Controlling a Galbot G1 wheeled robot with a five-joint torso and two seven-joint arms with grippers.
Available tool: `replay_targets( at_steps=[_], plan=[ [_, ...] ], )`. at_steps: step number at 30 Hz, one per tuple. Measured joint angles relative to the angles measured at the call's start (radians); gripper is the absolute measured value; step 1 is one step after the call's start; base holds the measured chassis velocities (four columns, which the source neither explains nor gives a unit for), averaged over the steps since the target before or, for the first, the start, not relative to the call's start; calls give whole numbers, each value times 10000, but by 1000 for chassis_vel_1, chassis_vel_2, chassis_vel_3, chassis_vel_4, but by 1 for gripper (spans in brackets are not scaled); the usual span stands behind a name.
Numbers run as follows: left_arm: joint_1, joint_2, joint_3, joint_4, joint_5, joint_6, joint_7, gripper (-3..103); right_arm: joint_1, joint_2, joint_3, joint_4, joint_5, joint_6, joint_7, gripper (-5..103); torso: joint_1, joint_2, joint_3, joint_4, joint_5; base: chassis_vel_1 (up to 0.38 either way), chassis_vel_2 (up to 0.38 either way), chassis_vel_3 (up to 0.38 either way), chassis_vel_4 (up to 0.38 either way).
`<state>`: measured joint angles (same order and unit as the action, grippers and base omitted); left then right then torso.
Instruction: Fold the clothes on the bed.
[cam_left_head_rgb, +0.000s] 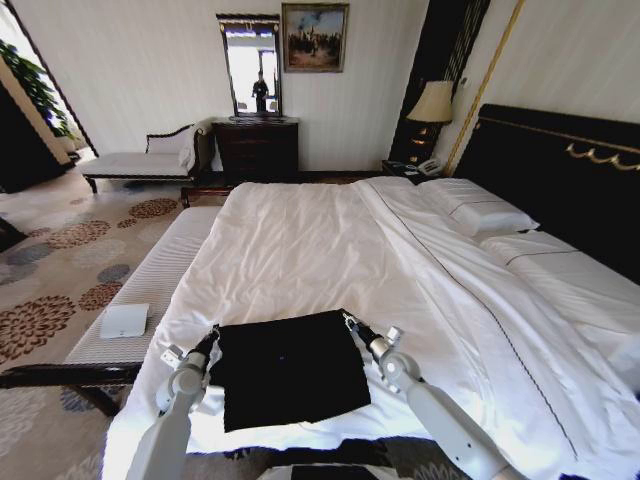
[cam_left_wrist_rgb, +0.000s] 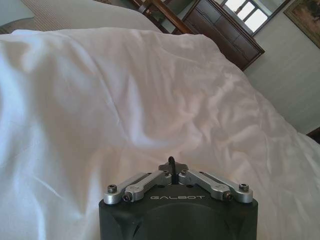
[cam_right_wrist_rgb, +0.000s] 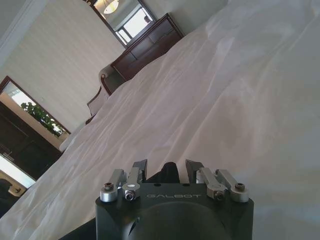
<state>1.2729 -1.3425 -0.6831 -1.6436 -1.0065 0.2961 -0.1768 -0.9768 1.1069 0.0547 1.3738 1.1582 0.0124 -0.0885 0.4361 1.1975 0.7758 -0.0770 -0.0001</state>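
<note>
Black T-shirt (cam_left_head_rgb: 290, 365) is lying by the near long edge of the bed (cam_left_head_rgb: 330, 250), on the white sheet. It is showing as a compact dark rectangle w/ no sleeves sticking out and no lettering facing up, so it is looking at least partly folded already. How many folds are left is hard to judge from here; maybe one more halving, maybe none.

Left claw (cam_left_head_rgb: 211, 336) is sitting at the shirt's far left corner, right claw (cam_left_head_rgb: 351, 321) at the far right corner, both touching or nearly touching the fabric edge. In the left wrist view, left claw (cam_left_wrist_rgb: 172, 164) is looking closed, fingers meeting at the tip, w/ a thin dark sliver that is probably pinched cloth. In the right wrist view, right claw (cam_right_wrist_rgb: 167, 170) is partly open around a dark bunch of fabric betw. its fingers.

Both arms are reaching in from the near long side of the bed, approx. symmetrical, one per corner.

Further out: white pillows (cam_left_head_rgb: 475, 210) are resting by the dark headboard (cam_left_head_rgb: 560, 170). A pale upholstered bench (cam_left_head_rgb: 150, 290) is standing along the bed's foot end, w/ a small white object (cam_left_head_rgb: 124, 320) lying on it. A dark dresser (cam_left_head_rgb: 256, 148) w/ mirror is standing at the back wall.
</note>
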Motion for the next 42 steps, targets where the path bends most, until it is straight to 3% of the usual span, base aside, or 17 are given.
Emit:
replay_targets(
  at_steps=[3, 5, 8, 10, 16, 19, 21, 24, 26, 29, 36, 38, 42],
  plan=[
    [78, 69, -50, -92, -26, -4, 2, 1, 54, 172, 6, -231, 69, 26, 23, 58, 0, 0, 0, 0, 1, 0, 0, 0, 0],
    [86, 83, -59, -103, -30, -5, 2, 1, 57, 209, 20, -272, 105, 26, 37, 58, 0, 0, 0, 0, 2, 0, 0, 0, 0],
    [99, 132, -109, -116, -43, -17, 2, 1, 14, 249, 93, -412, 180, 5, 47, 74, 0, 0, 0, 0, 0, 0, 0, 0, 0],
    [95, 138, -116, -116, -46, -20, 2, 1, -16, 245, 110, -453, 202, -4, -23, 80, 0, 0, 0, -1, 1, 0, 0, 0, 0],
    [10, 53, -87, -66, -24, -31, -6, 1, -101, 125, 116, -963, 305, -34, -1575, 99, 0, 1, 0, 0, -1, 0, 0, 0, 0],
    [-20, 14, -65, -42, -8, -33, -16, 1, -59, 116, 66, -1329, 250, 19, -2330, 100, 0, 0, 0, -2, 0, 0, 0, 0, 0],
    [-54, -6, -40, -1, 22, -34, -32, 1, 47, 160, 51, -1786, 152, 102, -3410, 100, 0, 0, 0, -1, 1, 0, 0, 0, 0],
    [-73, -8, -34, 27, 36, -34, -37, 1, 108, 178, 43, -2026, -4, 80, -3987, 103, 0, 0, 0, -1, 2, 0, 0, 0, 0],
    [-119, -15, -31, 76, 48, -34, -47, 1, 213, 237, -39, -2284, -152, 89, -4472, 94, 0, 0, 0, -1, 1, 0, 0, 0, 0],
    [-150, -33, -26, 121, 59, -34, -52, 1, 285, 306, -81, -2375, -171, 106, -4503, 89, 0, 0, 0, 0, 2, 0, 0, 0, 0],
    [-286, -196, 62, 266, 177, -40, -64, 1, 630, 411, -324, -2705, -236, 114, -4435, 57, 0, 0, 0, 0, 2, 0, 0, 0, 0],
    [-302, -210, 75, 281, 188, -40, -67, 1, 663, 410, -339, -2722, -222, 115, -4430, 57, 0, 0, 0, 0, 1, 0, 0, 0, 0],
    [-378, -235, 108, 357, 216, -40, -73, 1, 765, 359, -350, -2782, -136, 151, -4525, 35, 0, 0, 1, 0, 1, 0, 0, 0, 0]
  ],
)
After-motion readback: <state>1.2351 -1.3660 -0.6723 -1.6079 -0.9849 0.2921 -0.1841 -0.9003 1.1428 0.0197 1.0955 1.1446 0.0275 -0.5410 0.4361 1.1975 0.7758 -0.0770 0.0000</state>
